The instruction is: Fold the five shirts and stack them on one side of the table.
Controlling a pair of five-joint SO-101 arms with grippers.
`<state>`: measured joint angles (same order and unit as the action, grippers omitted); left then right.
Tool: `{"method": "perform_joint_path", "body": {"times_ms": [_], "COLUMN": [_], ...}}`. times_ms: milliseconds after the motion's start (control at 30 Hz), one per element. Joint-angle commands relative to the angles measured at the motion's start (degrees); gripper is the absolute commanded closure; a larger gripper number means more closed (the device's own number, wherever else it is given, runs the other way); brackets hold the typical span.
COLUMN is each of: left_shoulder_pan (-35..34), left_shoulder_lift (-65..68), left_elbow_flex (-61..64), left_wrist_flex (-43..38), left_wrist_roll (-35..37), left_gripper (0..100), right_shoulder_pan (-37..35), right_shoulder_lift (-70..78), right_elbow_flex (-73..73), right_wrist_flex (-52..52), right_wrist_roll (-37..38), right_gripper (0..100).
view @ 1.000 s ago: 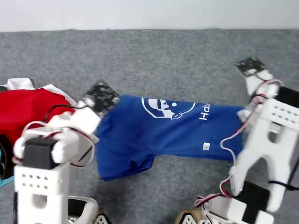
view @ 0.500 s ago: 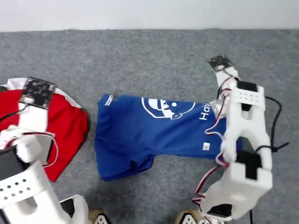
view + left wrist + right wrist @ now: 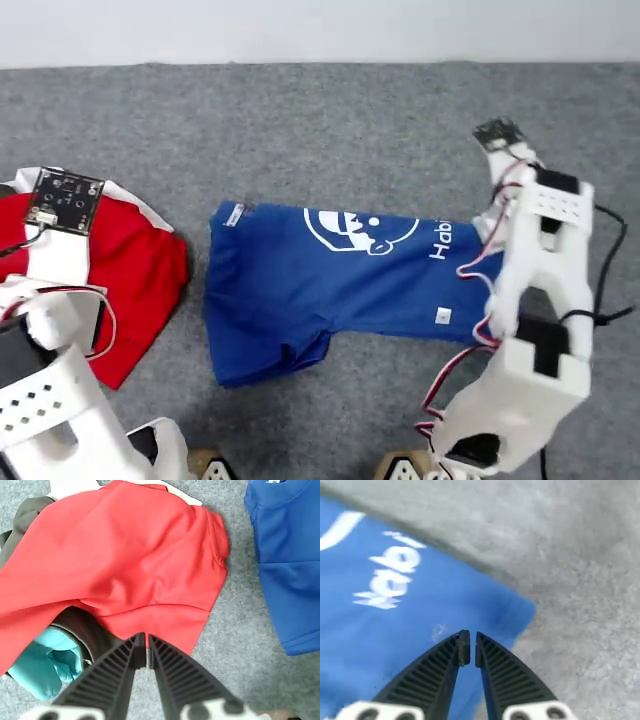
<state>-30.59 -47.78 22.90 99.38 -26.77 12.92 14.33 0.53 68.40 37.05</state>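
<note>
Left claw (image 3: 146, 650): fingers pressed together with nothing between them; it hangs over the near hem of the red shirt, close to the table's left edge. Whether the tips touch the cloth cannot be told.
Left arm (image 3: 50, 340): white, rising from the table's front left corner, its wrist above the heap of clothes.
Red shirt (image 3: 125, 565): uppermost in a loose, rumpled heap at the left edge of the table (image 3: 330, 130); not folded.
Teal garment (image 3: 40, 665): bunched under the red shirt's near side, partly exposed.
Dark garment (image 3: 82, 627): brown-olive, also under the red shirt, just beside the teal one.
White garment (image 3: 45, 180): a strip showing along the far side of the heap.
Blue shirt (image 3: 330, 290): spread in the middle of the table, long axis running left to right, neck end toward the heap and apart from it by a band of grey surface; white print (image 3: 360, 232) faces up; a small label (image 3: 233, 214) sits at its far left corner; a sleeve lies creased at the front left.
Right claw (image 3: 470, 647): fingers drawn together, gripping nothing, above the blue shirt's far right corner.
Right arm (image 3: 530, 300): white, standing over the blue shirt's right end.
</note>
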Motion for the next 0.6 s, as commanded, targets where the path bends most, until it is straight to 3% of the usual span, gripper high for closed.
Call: {"method": "perform_joint_path", "body": {"times_ms": [0,267,500,567], "left_shoulder_pan": [-0.5,-0.5,-0.5,-0.5], "left_shoulder_lift": [-1.1,-1.1,-1.0,-0.9], "left_elbow_flex": [-0.7,-2.5,-2.2,-2.2], "left_wrist_flex": [1.0,1.1,1.1,1.1], "left_wrist_roll": [0.8,9.0,11.7,12.3], "left_gripper": [99,99,99,99], "right_shoulder_pan": [-5.3,-20.6,-37.2,-42.2], "right_shoulder_lift": [-7.1,-9.1,-9.1,-9.2], "right_elbow_flex": [-3.3,-3.2,-2.8,-1.3], "right_wrist_flex": [7.6,21.2,26.0,26.1], "right_wrist_roll": [0.7,0.7,0.5,0.1], "right_gripper": [96.6,96.6,96.0,91.8]}}
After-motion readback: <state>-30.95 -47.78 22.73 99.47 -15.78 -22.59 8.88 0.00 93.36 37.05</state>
